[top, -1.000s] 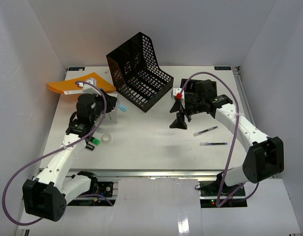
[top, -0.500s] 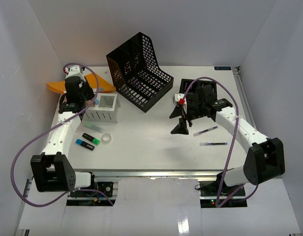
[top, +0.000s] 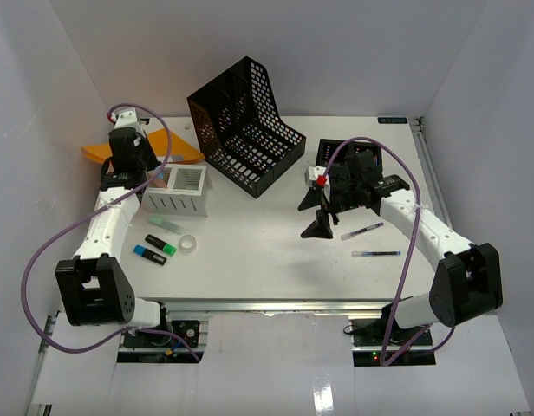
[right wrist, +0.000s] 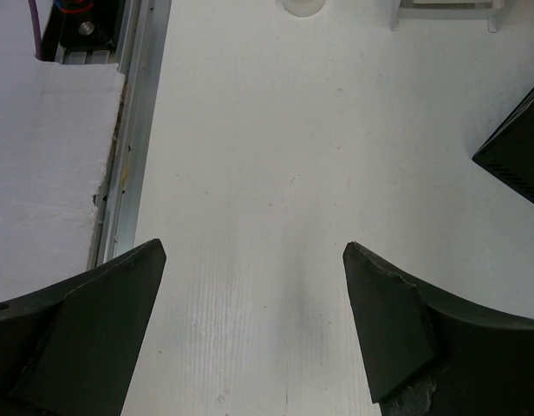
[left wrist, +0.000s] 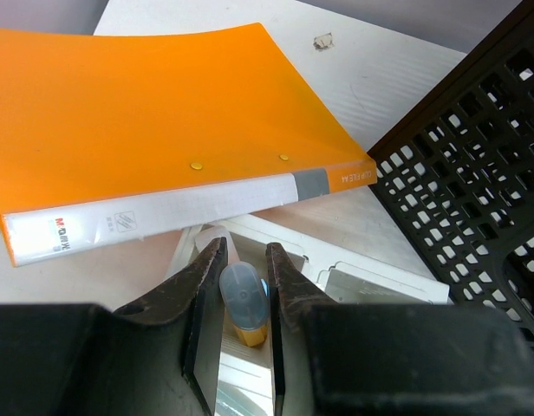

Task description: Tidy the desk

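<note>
Left wrist | left gripper [left wrist: 245, 260] grasping blue-capped marker [left wrist: 244, 299] | right gripper [right wrist: 254, 251] released | folder [left wrist: 146, 104] lettering unclear

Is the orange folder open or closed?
Closed. The orange folder lies with its top cover down, meeting the labelled spine; no pages show.

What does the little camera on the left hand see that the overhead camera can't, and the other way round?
Only the left wrist view: how the left gripper pinches a blue-capped marker, and the printed spine label of the orange binder. Only the top view: the open right gripper, two pens, highlighters and a tape roll on the desk. Both: the binder, the black mesh file rack and the white organizer.
</note>
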`<state>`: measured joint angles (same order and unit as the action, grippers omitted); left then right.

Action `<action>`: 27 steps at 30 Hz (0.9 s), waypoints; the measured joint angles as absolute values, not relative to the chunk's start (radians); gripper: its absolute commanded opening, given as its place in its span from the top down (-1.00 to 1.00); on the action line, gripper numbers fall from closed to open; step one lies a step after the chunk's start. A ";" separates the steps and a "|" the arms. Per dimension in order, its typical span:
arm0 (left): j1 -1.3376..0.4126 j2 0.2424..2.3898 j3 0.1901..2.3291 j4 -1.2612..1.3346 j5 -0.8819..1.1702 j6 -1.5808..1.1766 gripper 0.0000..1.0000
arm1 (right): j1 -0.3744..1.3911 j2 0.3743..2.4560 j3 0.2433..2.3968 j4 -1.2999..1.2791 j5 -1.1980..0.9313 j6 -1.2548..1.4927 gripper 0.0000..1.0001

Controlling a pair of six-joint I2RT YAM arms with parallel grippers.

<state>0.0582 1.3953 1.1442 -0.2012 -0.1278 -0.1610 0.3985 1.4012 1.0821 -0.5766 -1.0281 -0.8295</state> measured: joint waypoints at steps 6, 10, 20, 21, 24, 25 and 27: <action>0.058 1.421 1.129 -0.195 -0.116 -0.162 0.30 | 0.398 1.401 1.082 -0.577 -1.028 -0.835 -0.80; 0.058 1.424 1.115 -0.193 -0.102 -0.173 -0.09 | 0.394 1.401 1.082 -0.577 -1.028 -0.840 -0.80; 0.058 1.373 1.048 -0.216 -0.070 -0.244 -0.86 | 0.385 1.401 1.082 -0.576 -1.028 -0.843 -0.80; 0.058 1.351 1.040 -0.224 -0.066 -0.257 -0.86 | 0.385 1.401 1.082 -0.577 -1.027 -0.844 -0.81; 0.061 1.243 1.005 -0.253 -0.053 -0.300 -0.86 | 0.381 1.401 1.081 -0.577 -1.027 -0.846 -0.80; 0.063 1.201 0.995 -0.261 -0.046 -0.326 -0.83 | 0.379 1.401 1.081 -0.577 -1.025 -0.846 -0.80; 0.067 1.119 0.976 -0.283 -0.038 -0.380 -0.72 | 0.377 1.401 1.081 -0.576 -1.024 -0.846 -0.80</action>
